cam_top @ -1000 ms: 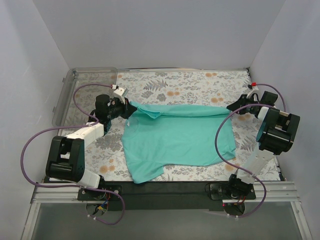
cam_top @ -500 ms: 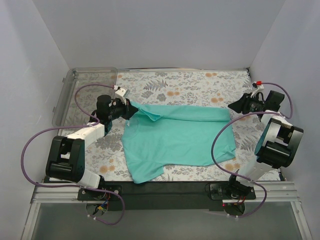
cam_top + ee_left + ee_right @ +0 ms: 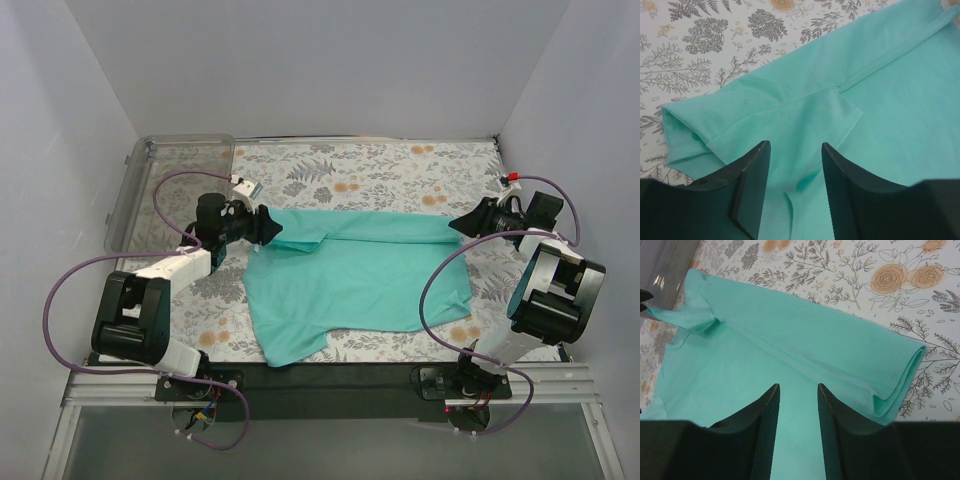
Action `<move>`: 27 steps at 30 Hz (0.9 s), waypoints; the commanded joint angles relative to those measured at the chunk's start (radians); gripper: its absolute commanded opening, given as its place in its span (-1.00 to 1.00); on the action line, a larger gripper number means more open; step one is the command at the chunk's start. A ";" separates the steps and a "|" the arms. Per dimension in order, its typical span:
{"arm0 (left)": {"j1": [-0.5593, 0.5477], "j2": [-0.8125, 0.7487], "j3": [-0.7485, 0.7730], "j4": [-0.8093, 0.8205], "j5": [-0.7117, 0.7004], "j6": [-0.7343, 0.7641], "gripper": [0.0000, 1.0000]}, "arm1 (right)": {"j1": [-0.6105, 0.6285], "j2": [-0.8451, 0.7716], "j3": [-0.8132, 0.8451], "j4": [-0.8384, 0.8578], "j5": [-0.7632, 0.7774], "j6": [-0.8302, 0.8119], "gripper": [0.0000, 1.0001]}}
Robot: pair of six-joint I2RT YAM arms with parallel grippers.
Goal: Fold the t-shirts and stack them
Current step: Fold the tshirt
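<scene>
One teal-green t-shirt (image 3: 355,275) lies on the floral table, its far part folded toward me along a long fold (image 3: 385,222). My left gripper (image 3: 268,226) is open at the shirt's left end, jaws over the folded sleeve (image 3: 790,115) with nothing between them. My right gripper (image 3: 458,222) is open at the shirt's right end, jaws above flat fabric (image 3: 795,410) beside the doubled fold edge (image 3: 900,375). Neither gripper holds the shirt.
A clear plastic bin (image 3: 165,185) stands at the far left. The floral table cover (image 3: 380,165) shows beyond the shirt. White walls close in on three sides. Purple cables loop from both arms, the right one (image 3: 435,280) over the shirt's right part.
My left gripper has opened over the shirt's left end. My right gripper has opened at the fold's right end. The folded far edge has settled flatter.
</scene>
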 commanded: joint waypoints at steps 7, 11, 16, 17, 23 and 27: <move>-0.004 -0.164 0.021 -0.050 -0.114 -0.052 0.52 | -0.003 -0.019 0.000 -0.027 -0.037 -0.019 -0.26; -0.004 -0.170 0.072 -0.132 -0.157 -0.118 0.53 | -0.003 -0.013 0.003 -0.039 -0.045 -0.025 -0.26; -0.004 -0.141 0.149 -0.310 -0.133 -0.269 0.45 | -0.002 -0.025 0.032 -0.170 -0.031 -0.161 -0.25; -0.004 -0.157 0.144 -0.347 -0.125 -0.290 0.43 | -0.002 -0.030 0.042 -0.250 -0.021 -0.212 -0.25; -0.004 -0.360 0.004 -0.473 -0.122 -0.472 0.41 | -0.002 -0.100 0.069 -0.549 0.091 -0.670 -0.21; -0.004 -0.519 -0.031 -0.637 -0.205 -0.616 0.47 | 0.003 -0.148 0.065 -0.756 0.121 -0.993 -0.17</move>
